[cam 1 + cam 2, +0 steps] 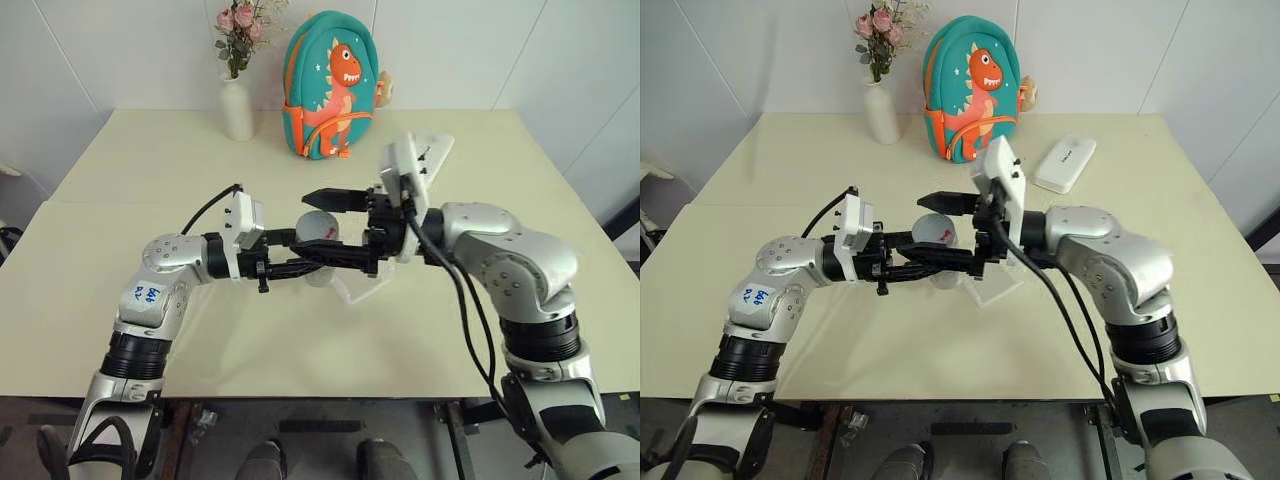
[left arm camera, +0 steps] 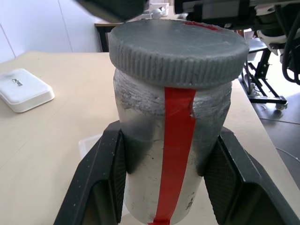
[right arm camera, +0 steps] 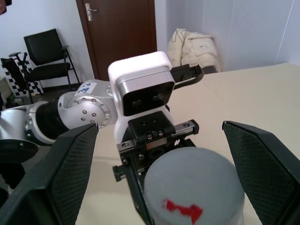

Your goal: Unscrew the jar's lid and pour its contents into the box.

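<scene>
While the cream-coloured table (image 1: pixel 120 300) stays mostly bare along its near edge, its far edge carries a tall white flower vase (image 1: pixel 237 105) with pink blooms and, beside it toward the middle, a teal dinosaur backpack (image 1: pixel 330 85). A white opaque rectangular case with rounded corners (image 1: pixel 1065 163) lies toward the far right corner, well apart from the arms.

Above the middle of the table the left gripper (image 1: pixel 318 252) is clamped tight on the small silvery-grey cylindrical jar with a red strip down its side (image 2: pixel 171 154), one black finger (image 2: pixel 101 183) pressed to each side of its body. The round grey ribbed screw lid with a red mark on top (image 2: pixel 178 51) sits on the jar's mouth; whether anything is inside the jar cannot be told through its opaque wall.

The right gripper (image 1: pixel 345 225) reaches in from the opposite side with its fingers spread wide, one on either side of the lid and apart from it, holding nothing; in the right wrist view its two fingers (image 3: pixel 70 173) stand clear of the lid's rim.

Just below and behind the jar, the shallow transparent plastic box (image 1: pixel 992 285) rests on the table near its centre, partly hidden by the grippers; its contents cannot be made out.

Open tabletop lies to the left, right and near side of the arms.
</scene>
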`<control>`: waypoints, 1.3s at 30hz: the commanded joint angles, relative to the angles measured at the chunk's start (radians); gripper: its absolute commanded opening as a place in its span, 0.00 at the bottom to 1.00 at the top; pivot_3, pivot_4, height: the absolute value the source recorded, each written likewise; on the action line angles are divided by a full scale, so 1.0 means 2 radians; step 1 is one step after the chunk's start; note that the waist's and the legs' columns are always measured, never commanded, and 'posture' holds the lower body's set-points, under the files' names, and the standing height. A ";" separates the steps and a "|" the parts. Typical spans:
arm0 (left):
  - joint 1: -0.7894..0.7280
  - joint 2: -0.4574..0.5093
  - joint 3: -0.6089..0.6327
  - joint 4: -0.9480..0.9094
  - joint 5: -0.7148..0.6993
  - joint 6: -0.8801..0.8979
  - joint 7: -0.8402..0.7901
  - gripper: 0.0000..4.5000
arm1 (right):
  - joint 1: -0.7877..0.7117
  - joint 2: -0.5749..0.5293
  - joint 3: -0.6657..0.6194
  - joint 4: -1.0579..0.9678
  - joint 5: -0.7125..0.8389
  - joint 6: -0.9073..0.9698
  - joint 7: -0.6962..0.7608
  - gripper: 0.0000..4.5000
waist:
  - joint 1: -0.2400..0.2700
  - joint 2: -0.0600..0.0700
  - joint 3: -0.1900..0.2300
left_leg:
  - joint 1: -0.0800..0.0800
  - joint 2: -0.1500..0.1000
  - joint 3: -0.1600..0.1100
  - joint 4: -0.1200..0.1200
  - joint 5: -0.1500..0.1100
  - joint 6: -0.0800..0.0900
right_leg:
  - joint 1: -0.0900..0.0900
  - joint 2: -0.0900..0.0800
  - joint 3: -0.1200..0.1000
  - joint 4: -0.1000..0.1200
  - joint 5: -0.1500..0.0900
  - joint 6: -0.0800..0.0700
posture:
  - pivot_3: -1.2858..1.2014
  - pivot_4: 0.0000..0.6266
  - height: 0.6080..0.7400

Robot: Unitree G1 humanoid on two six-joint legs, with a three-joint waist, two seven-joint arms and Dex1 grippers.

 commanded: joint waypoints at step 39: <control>0.007 0.013 0.016 -0.035 -0.016 0.006 0.004 0.42 | 0.016 -0.069 -0.016 0.019 -0.062 -0.042 0.040 0.99 | 0.000 0.000 0.000 | 0.000 0.000 0.000 0.000 0.000 0.000 | 0.000 0.000 0.000 0.000 0.000 0.000 | 0.52 0.24 1.00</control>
